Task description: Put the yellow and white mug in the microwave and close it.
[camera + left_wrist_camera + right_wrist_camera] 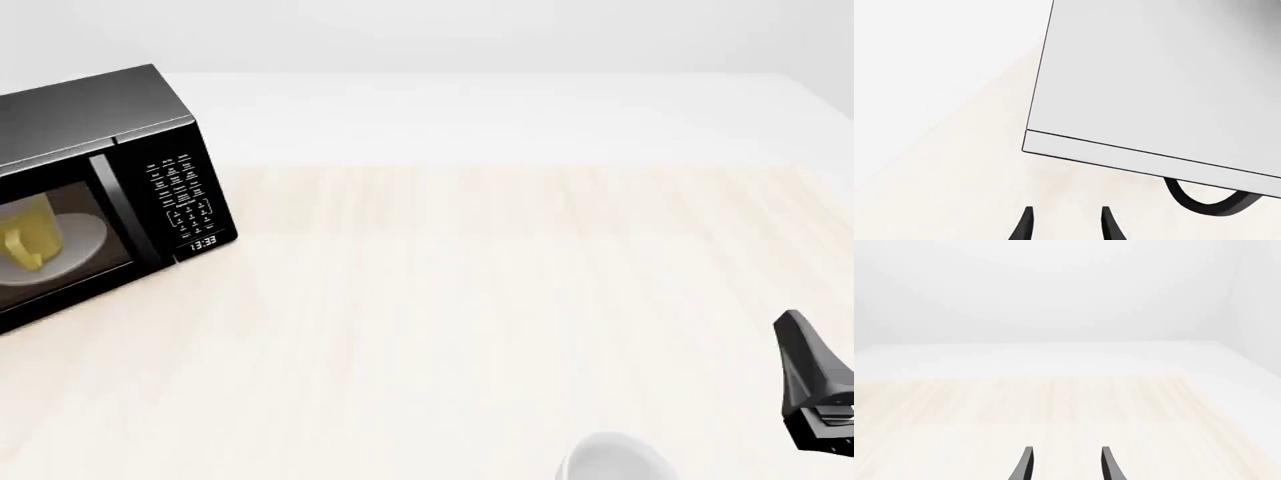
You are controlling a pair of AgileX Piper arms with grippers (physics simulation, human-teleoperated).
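Nearest us the right end effector (pixel 817 395) rests spread and empty at the table's (pixel 507 300) near right edge beside a white bowl (pixel 614 462), well apart from everything on the far left. The left end effector (pixel 1067 225), also spread and holding nothing, hovers just off the microwave's (pixel 120 130) door, whose curved handle (pixel 1207 202) looks the rigid place to take hold or push. The yellow and white mug (pixel 30 235), which we judge light, stiff and somewhat slippery, sits upright on the plate inside the microwave
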